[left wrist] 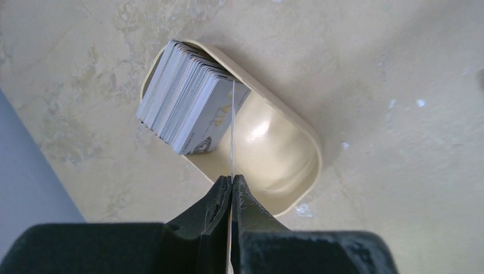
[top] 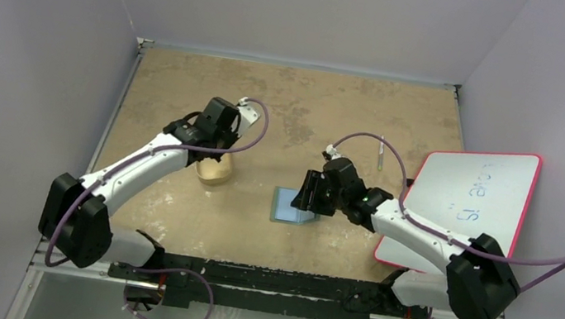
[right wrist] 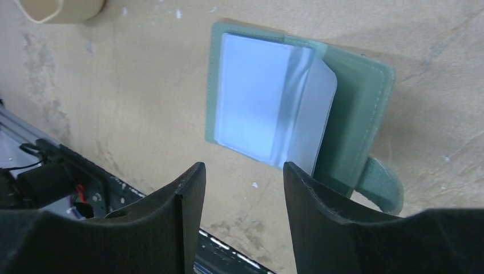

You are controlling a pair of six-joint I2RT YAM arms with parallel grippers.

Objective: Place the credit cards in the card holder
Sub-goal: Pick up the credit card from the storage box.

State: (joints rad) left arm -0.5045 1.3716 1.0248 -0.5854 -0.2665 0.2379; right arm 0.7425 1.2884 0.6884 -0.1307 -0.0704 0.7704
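Jaws of left gripper [left wrist: 232,180] clamped on one card [left wrist: 233,125], unseen from top, credit cards [left wrist: 182,105] stacked in one tray [left wrist: 288,171], right gripper [right wrist: 244,177] parted near one open card holder [right wrist: 357,97]

The tan, mottled table [top: 295,103] carries a beige oval plastic tray [top: 216,174] left of its middle, and an open grey-green soft wallet [top: 286,207] near the middle, toward the near edge. A white board with pink rim [top: 474,195] lies at the right edge.

Credit cards [left wrist: 182,103] stacked, seemingly upright; card holder [right wrist: 354,103] open.
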